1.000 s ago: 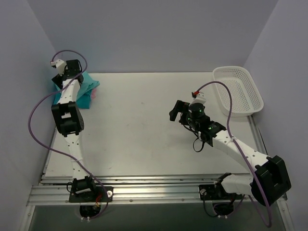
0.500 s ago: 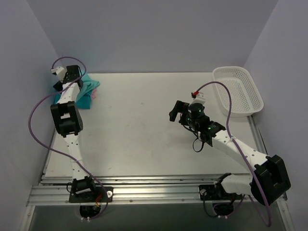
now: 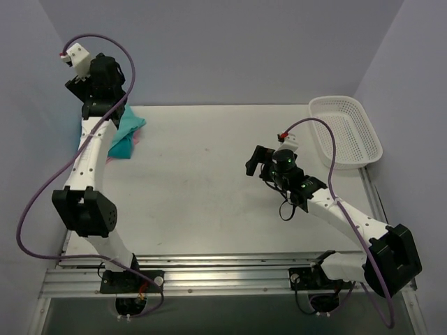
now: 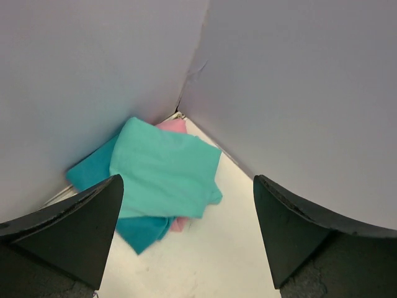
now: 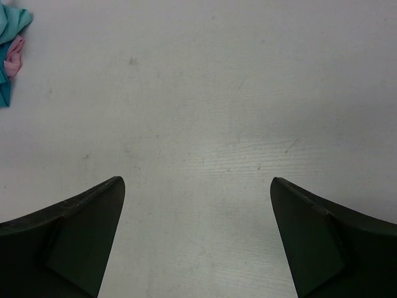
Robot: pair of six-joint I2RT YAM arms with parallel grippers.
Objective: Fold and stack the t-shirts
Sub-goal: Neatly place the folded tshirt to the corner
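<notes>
My left claw [image 4: 187, 205] has lifted well clear of the far-left corner, spread wide and empty. The right claw [image 5: 196, 183] hangs over mid-table, also spread on nothing. In that corner the light teal-green t-shirt [image 4: 164, 167] lies folded on the darker teal-blue t-shirt [image 4: 142, 230] and the pink t-shirt [image 4: 173, 126], so I judge the stacking finished. The white table [image 3: 209, 181] is faintly scuffed, with plain lavender walls around it.

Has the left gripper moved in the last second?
Yes, the left gripper lifted away from the folded teal, blue and pink t-shirt stack, toward the back wall.

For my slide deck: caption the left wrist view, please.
Open left hand hovers over the stacked shirts, light teal on top, in a corner of the table.
</notes>
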